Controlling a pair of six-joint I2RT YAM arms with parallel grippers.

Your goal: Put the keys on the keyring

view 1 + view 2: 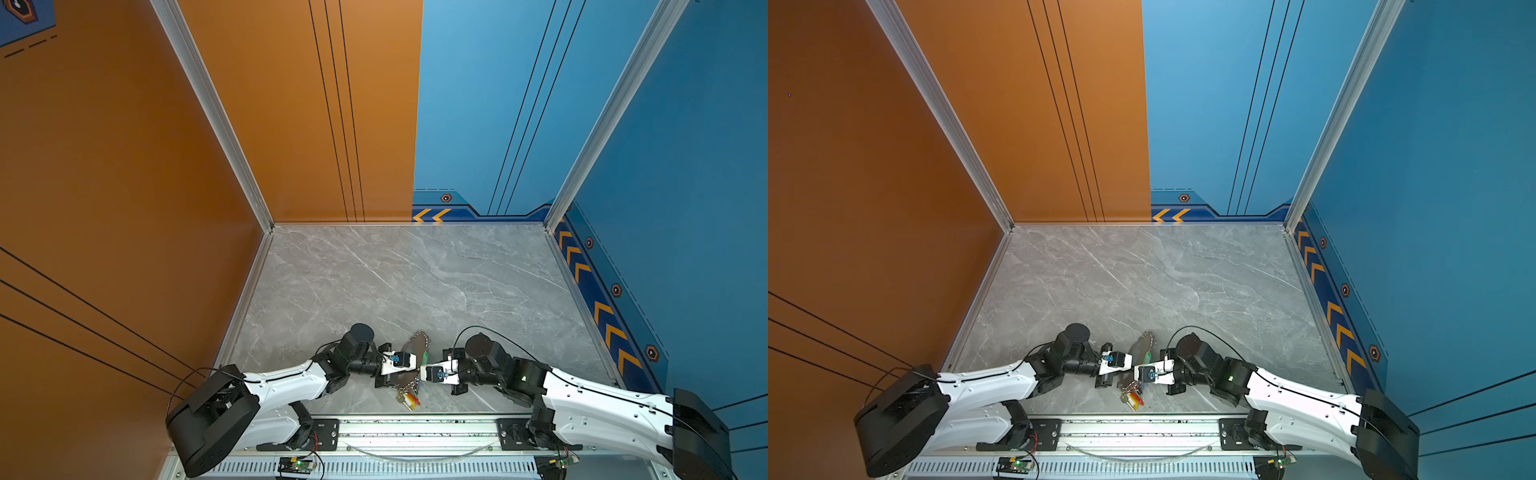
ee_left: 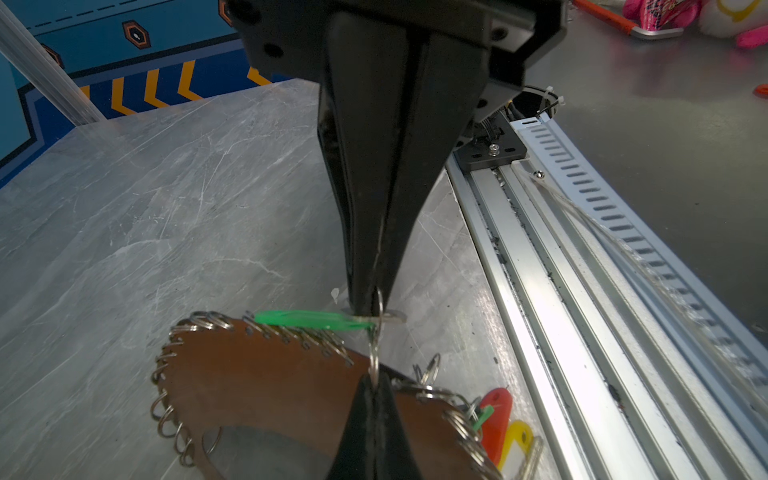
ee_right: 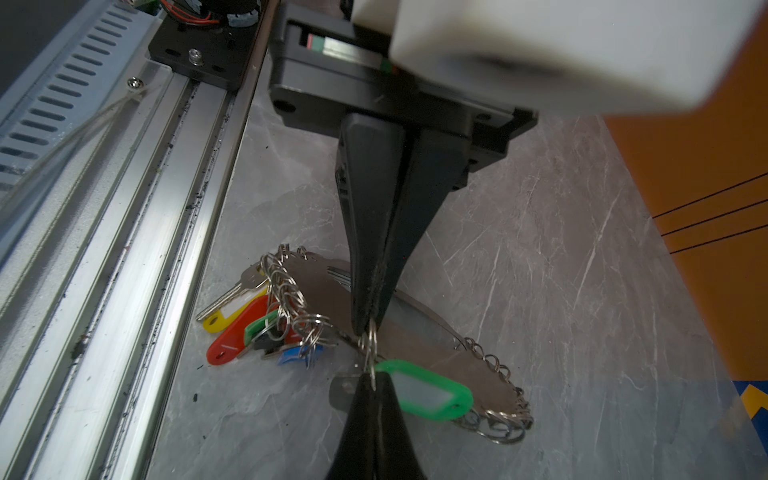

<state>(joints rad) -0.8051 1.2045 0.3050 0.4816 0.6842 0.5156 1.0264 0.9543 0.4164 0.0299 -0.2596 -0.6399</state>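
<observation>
Both closed pincers are pinching one split ring (image 2: 375, 353), with your left pincer (image 2: 374, 384) and right pincer (image 2: 368, 307) meeting tip to tip; the green key (image 2: 311, 319) is hanging there, tag pointing far along the keyring (image 2: 270, 382), lying mid-counter (image 2: 166, 208), near edge.

White arm shells (image 1: 286, 380), black joints (image 1: 357, 345); left pincer (image 2: 374, 386), right pincer (image 3: 370, 382) black, tapered, maybe rubbery.

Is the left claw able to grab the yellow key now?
Probably not yet: the left claw is shut on a silver ring by the green key. The yellow key lies near, but the claw must let go first.
</observation>
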